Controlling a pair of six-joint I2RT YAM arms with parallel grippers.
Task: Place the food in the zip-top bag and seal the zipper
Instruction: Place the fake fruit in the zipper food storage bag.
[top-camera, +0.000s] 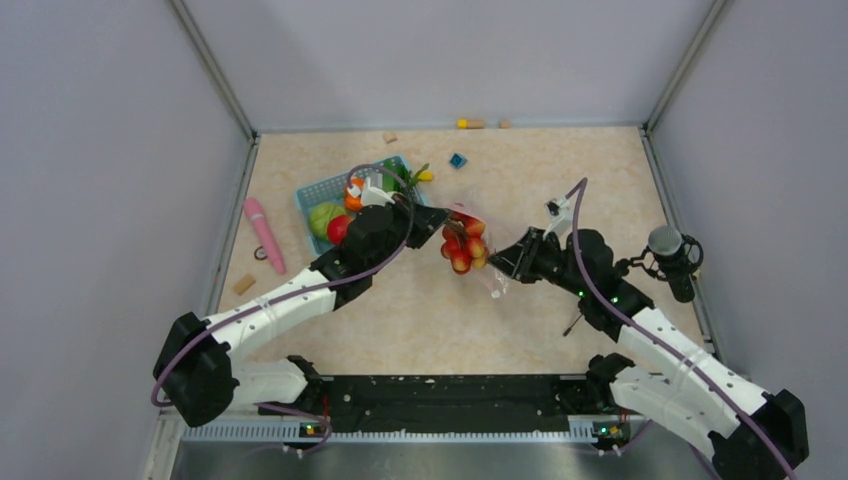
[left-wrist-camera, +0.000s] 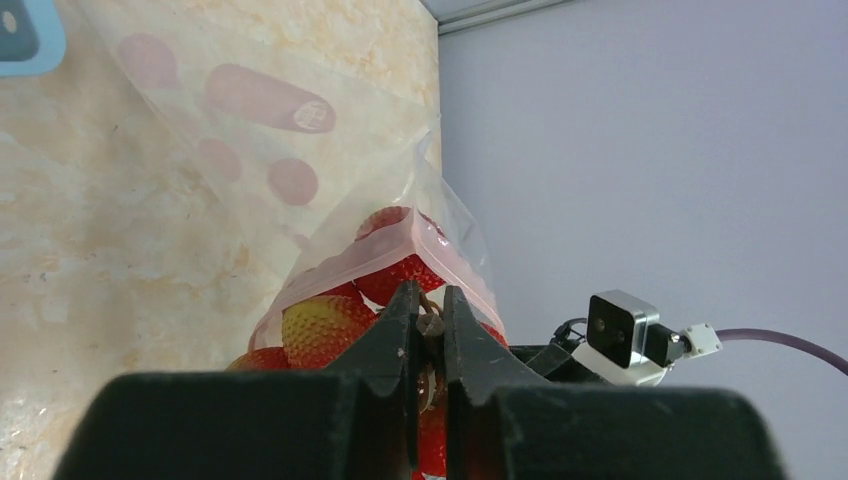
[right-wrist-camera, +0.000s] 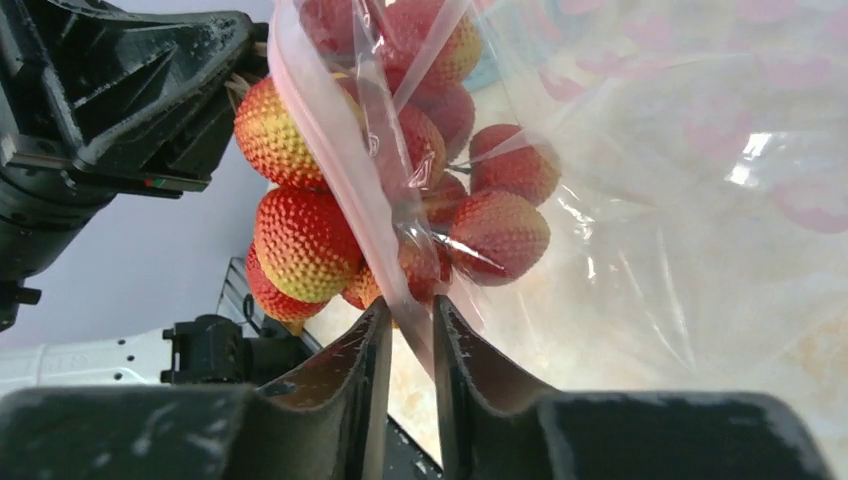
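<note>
Above the beige marbled desk, the left arm's fingers are clenched on the brown stem of a bunch of red-yellow plastic lychees, hanging partly inside the clear zip-top bag. We see the right arm's fingers slightly parted around its pale pink zipper strip.

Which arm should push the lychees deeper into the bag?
Left, probably. The left gripper is shut on the stem of the lychees, right at the mouth of the bag. The right gripper only has the pink zipper edge between its jaws.
</note>
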